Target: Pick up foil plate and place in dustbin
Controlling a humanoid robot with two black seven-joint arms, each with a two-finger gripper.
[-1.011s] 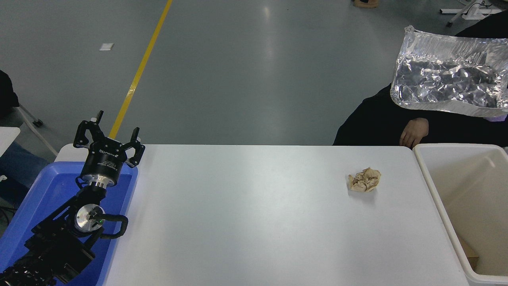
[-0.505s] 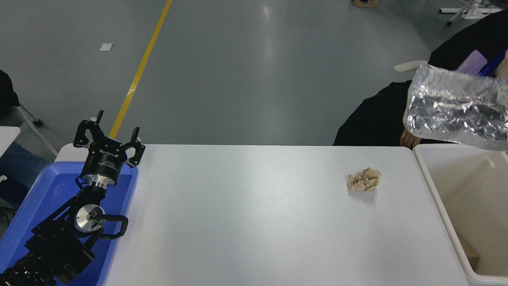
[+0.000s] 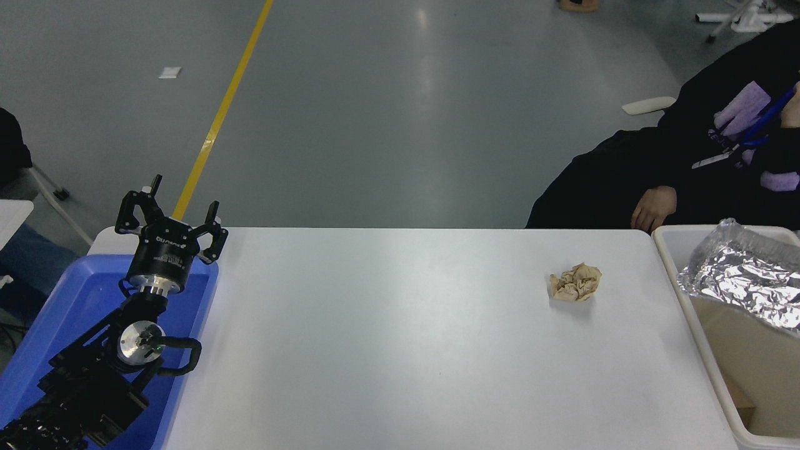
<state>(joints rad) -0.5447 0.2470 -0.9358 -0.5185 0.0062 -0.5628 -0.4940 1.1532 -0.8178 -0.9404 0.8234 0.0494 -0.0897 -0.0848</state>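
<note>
Blue plastic tray (image 3: 59,312) sits at the table's left end, and the parked left gripper (image 3: 170,215) hangs over it with its fingers spread apart, holding nothing. Past it runs the white table (image 3: 387,350), bare but for a crumpled tan paper ball (image 3: 575,282) lying toward the right. At the far right stands the cream dustbin (image 3: 694,325); the foil plate (image 3: 744,281) lies inside its upper part, tilted against the far rim. Behind the bin sits a person in black, one hand (image 3: 652,209) resting near the table's far edge.
</note>
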